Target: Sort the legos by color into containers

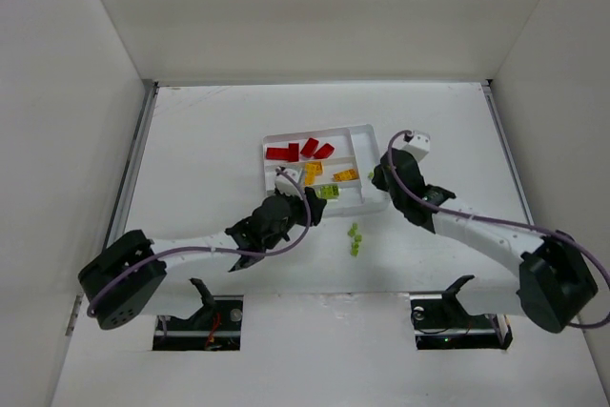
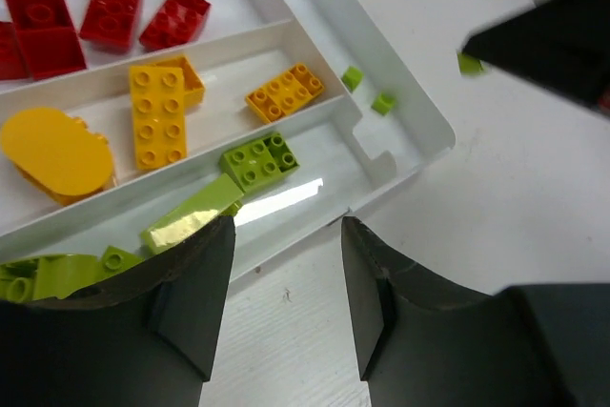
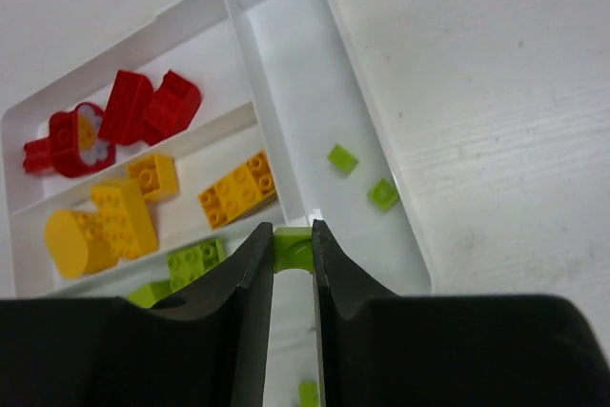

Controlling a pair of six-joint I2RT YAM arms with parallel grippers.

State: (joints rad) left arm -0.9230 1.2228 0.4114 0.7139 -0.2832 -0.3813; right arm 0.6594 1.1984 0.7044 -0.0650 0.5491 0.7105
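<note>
Right gripper (image 3: 291,235) nearest your lens: clamped on a lime-green cube (image 3: 292,247), mostly hidden between the jaws. Left gripper (image 2: 286,228): jaws apart, holding nothing, over the tray's near wall. Tray (image 3: 286,64) lies just ahead. Two lime cubes (image 3: 343,159) sit in its end slot, ahead and right of the held one. You cannot tell which slot lies beneath it. Loose cubes (image 1: 355,240) wait on the table.

**Bright, even light; close-ups go soft**

Flat white light from overhead floods the bench (image 1: 238,131), leaving only faint shadows under the arms. Glare streaks the tray (image 2: 286,199) floor and a lime slope brick (image 2: 186,226). The right wrist view blurs its dark end effector fingers (image 3: 238,331) and the lime cube (image 3: 291,247) pinched between them.
</note>
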